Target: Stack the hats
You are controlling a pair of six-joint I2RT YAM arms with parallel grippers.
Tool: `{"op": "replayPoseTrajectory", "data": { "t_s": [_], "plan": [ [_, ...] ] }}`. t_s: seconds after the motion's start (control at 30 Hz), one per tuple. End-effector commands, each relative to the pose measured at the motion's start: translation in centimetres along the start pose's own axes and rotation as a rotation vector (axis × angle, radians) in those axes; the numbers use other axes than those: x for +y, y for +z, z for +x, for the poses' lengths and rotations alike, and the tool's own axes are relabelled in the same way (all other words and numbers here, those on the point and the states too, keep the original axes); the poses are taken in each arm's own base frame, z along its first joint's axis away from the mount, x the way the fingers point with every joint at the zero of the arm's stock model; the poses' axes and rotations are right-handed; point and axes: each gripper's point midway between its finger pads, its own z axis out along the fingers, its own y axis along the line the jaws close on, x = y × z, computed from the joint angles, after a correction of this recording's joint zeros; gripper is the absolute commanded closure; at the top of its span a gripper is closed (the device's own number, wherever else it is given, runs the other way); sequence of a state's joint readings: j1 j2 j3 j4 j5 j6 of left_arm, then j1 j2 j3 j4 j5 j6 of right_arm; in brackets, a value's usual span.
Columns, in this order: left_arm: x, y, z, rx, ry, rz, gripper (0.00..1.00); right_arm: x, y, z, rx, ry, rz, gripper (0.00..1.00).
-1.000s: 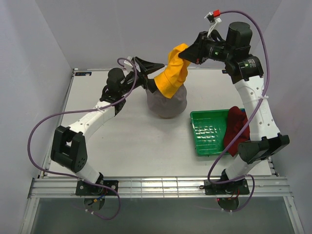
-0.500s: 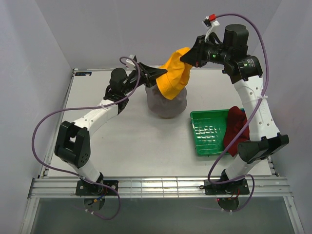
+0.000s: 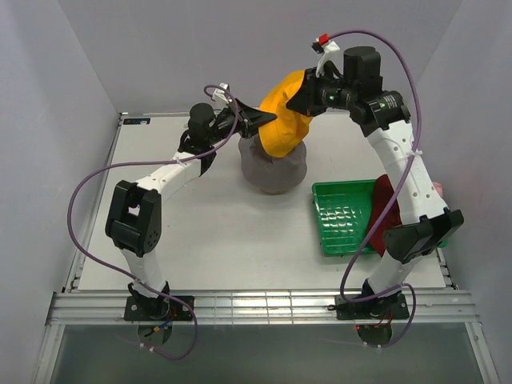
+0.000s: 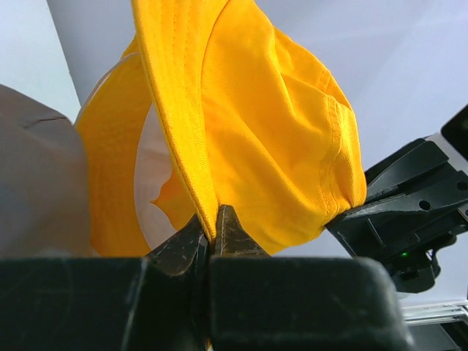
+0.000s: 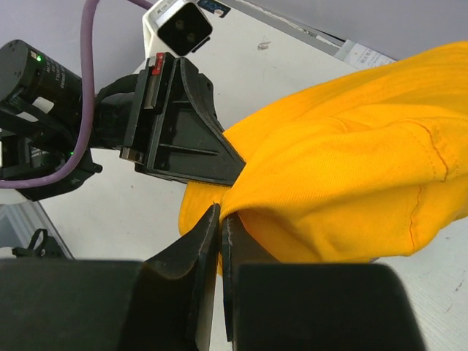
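Note:
A yellow hat [image 3: 284, 120] hangs in the air above a grey hat [image 3: 274, 170] that sits on the table at the back middle. My left gripper [image 3: 264, 122] is shut on the yellow hat's brim at its left side; the left wrist view shows the brim edge pinched at my left gripper [image 4: 210, 219]. My right gripper [image 3: 298, 102] is shut on the opposite edge, the fabric pinched at my right gripper [image 5: 221, 212]. The grey hat [image 4: 29, 183] shows at the left of the left wrist view. A dark red hat [image 3: 386, 212] lies draped over the right side of the tray.
A green plastic tray [image 3: 340, 220] stands on the right of the table, with a bit of pink fabric [image 3: 438, 186] showing behind the right arm. Grey walls close in the table at the back and sides.
My left gripper moved right to the yellow hat's brim and shut on it. My right gripper carried the hat a little left and down, so the hat now spans between both.

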State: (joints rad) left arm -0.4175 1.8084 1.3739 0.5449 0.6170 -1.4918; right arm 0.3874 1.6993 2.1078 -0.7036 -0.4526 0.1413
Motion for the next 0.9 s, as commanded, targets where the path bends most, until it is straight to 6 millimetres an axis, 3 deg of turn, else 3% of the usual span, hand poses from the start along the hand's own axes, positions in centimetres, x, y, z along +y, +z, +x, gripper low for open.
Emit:
{"op": "replayPoseTrajectory", "data": {
  "t_s": [0.0, 0.23, 0.63, 0.87],
  "plan": [
    [-0.9, -0.4, -1.1, 0.000, 0.095, 0.015, 0.89, -0.5, 1.1, -0.7, -0.019, -0.050, 0.051, 0.92],
    [1.6, -1.4, -2.6, -0.044, 0.156, -0.055, 0.86, -1.5, 3.3, 0.6, 0.011, -0.035, 0.100, 0.92],
    [4.9, -4.4, -3.6, -0.119, 0.165, -0.144, 0.85, -1.9, 4.4, 0.3, -0.012, 0.014, 0.109, 0.90],
    [6.4, -6.6, -4.3, -0.155, 0.189, -0.187, 0.86, -1.6, 5.1, 0.8, -0.005, 0.040, 0.087, 0.80]
  ]
}}
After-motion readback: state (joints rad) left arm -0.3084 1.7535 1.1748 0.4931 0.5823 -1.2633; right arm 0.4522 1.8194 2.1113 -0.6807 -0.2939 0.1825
